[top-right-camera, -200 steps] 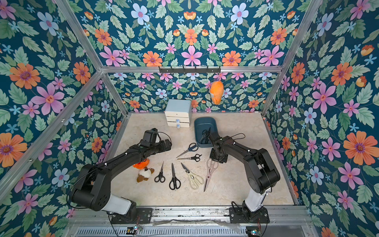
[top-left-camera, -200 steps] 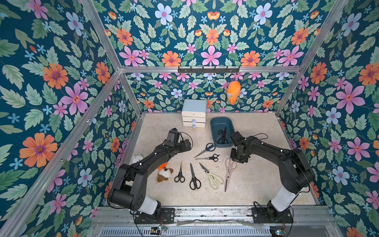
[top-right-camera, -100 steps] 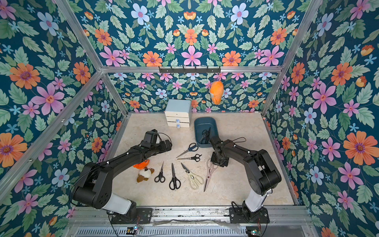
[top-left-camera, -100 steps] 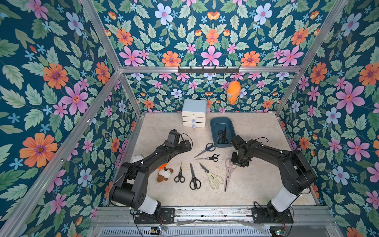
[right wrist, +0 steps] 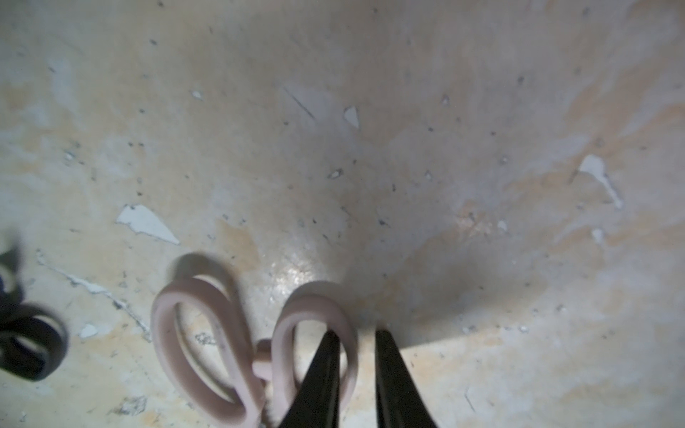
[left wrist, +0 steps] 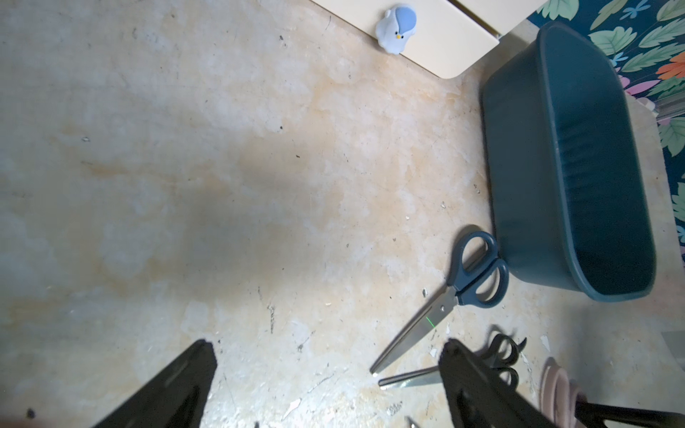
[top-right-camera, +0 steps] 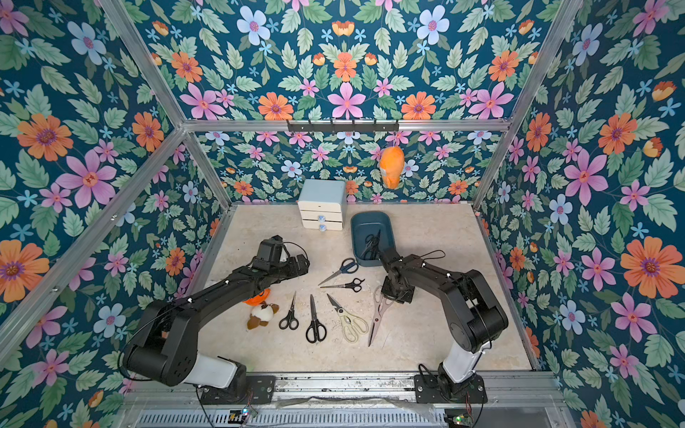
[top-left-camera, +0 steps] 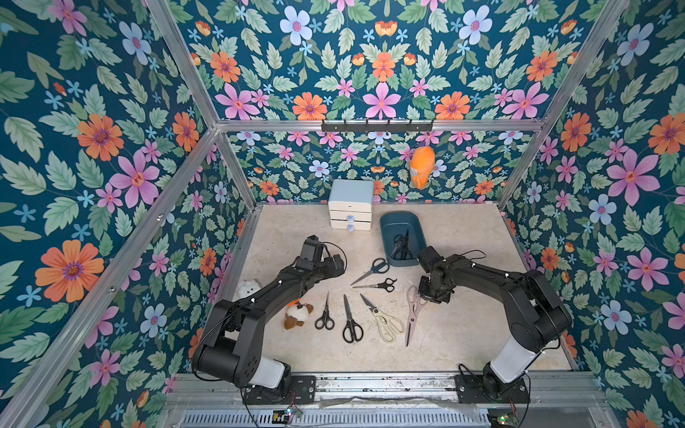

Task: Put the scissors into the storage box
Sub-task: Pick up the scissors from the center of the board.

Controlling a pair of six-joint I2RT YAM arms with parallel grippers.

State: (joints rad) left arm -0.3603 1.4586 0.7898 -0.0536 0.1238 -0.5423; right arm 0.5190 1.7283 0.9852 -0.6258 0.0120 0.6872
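The left arm is stretched toward one o'clock, with the left gripper spread wide. The right arm is extended toward eleven o'clock and its wrist is turned downward, with the right gripper only narrowly parted.

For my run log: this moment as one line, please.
right fingers: astride pink shears handle loop | left fingers: open, empty | box: black scissors inside

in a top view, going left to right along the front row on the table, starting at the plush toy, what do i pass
plush toy → small black scissors → longer black scissors → cream shears → pinkish shears
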